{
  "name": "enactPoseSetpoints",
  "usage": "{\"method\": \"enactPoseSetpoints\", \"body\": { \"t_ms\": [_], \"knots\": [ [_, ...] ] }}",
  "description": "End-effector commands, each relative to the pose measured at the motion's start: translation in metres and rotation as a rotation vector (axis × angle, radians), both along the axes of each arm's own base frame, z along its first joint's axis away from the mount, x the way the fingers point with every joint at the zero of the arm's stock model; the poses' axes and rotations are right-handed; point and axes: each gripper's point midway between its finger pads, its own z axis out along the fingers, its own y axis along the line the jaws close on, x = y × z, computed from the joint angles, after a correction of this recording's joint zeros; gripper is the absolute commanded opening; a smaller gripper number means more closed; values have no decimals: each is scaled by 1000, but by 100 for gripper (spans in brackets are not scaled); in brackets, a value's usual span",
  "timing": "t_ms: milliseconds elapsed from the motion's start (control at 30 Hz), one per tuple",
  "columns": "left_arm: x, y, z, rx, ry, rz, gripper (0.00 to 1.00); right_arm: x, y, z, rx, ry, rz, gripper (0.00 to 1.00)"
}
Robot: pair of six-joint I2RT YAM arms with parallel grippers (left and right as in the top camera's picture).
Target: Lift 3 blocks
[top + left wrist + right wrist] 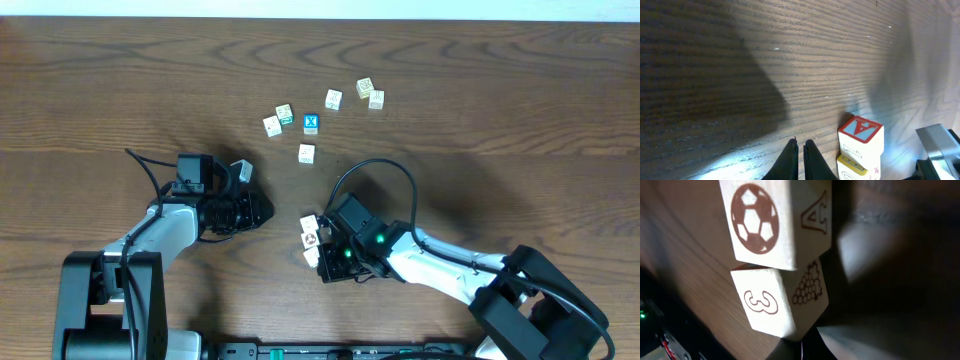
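Blocks [312, 238] for this job sit in a little bunch low on the tabletop [100, 80], between the two arms and close up by the right one. On the left, the left fingers [262, 210] are pressed tight together with nothing in them. They point at the bunch from a little way off. From that side you can see a block with a red A [861, 131] and a yellow-topped block [855, 167] right next to it. I cannot tell if one sits on the other. Seen close from the right, a block with a ball [765, 220] touches a block with a 3 [777, 305]. The right fingers [325, 252] are squeezed together too, just beside the blocks, not around them. Far up the tabletop lie more cubes, one a blue cube with a white X [311, 123]; leave those alone. No block looks lifted yet. To do it well, I think the fingers should open wide first, go down on both sides, keep the blocks snug in a line, squeeze softly, and lift slow and straight so none slips out.
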Motion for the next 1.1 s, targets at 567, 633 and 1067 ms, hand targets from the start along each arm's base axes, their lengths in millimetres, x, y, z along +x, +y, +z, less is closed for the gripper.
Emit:
{"method": "enactPoseSetpoints", "body": {
  "t_ms": [567, 633, 1067],
  "knots": [
    [1, -2, 1, -7, -14, -22, 7, 10, 3, 0, 19, -16, -38, 1],
    [1, -2, 1, -7, -14, -21, 8, 10, 3, 0, 19, -12, -45, 1],
    [1, -2, 1, -7, -14, -22, 7, 11, 8, 3, 36, 0, -74, 1]
  ]
}}
